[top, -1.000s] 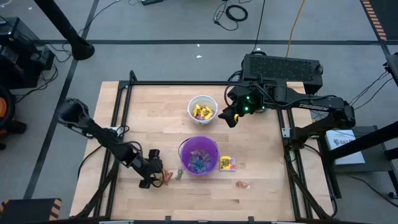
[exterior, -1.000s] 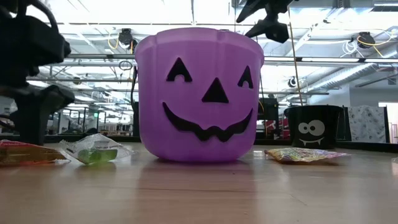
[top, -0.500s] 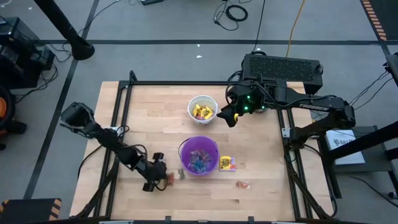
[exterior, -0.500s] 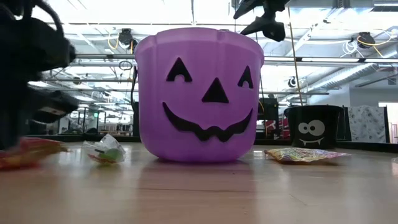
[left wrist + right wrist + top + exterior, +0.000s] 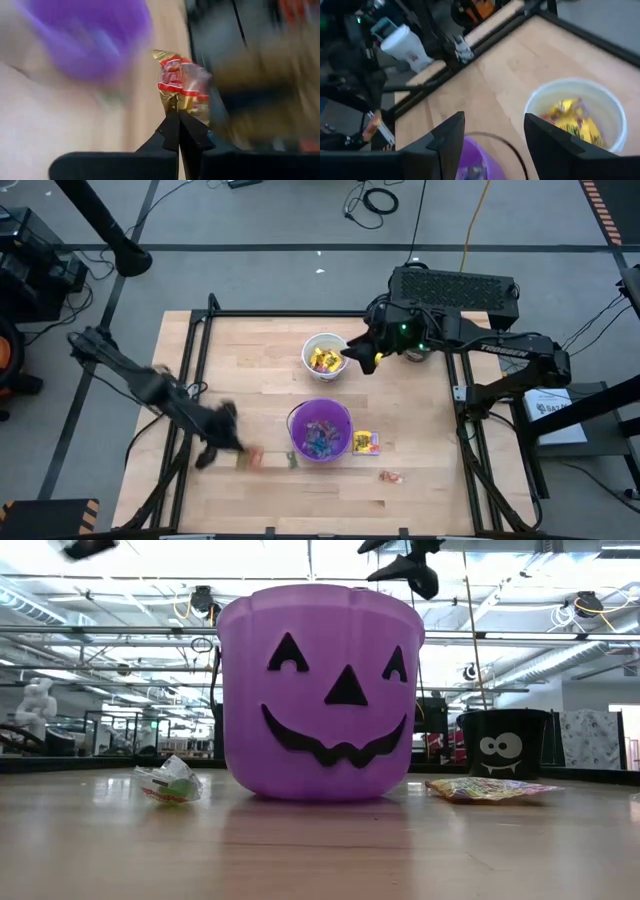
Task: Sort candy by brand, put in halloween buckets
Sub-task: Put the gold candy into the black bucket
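Note:
My left gripper (image 5: 178, 116) is shut on an orange-red and gold candy (image 5: 182, 85). It hangs above the table's near left, left of the purple bucket (image 5: 320, 430), and shows blurred in the high view (image 5: 225, 442). The white bucket (image 5: 325, 357) holds yellow candy. My right gripper (image 5: 492, 145) stands open and empty in the air beside the white bucket (image 5: 580, 117), to its right in the high view (image 5: 358, 360). On the table lie a green candy (image 5: 170, 783), a yellow packet (image 5: 365, 442) and a pink candy (image 5: 390, 476). The black bucket (image 5: 503, 745) stands far back. My left gripper pinches the candy's twisted wrapper end (image 5: 175, 104) between its two fingertips. The rest of the wrapper stands out beyond the fingertips. The candy is lifted clear of the table.
A black box with a ridged top (image 5: 455, 285) sits behind the table's far right corner. A dark metal frame (image 5: 200, 340) runs along the table's left, far and right edges. Bare wood lies left of the white bucket and along the near edge.
My left gripper has shut on the orange-red candy at the table's near left and risen fast with it, lifting it clear of the wood. The green candy beside it got nudged and now stands crumpled. My right gripper has tipped a little toward the white bucket.

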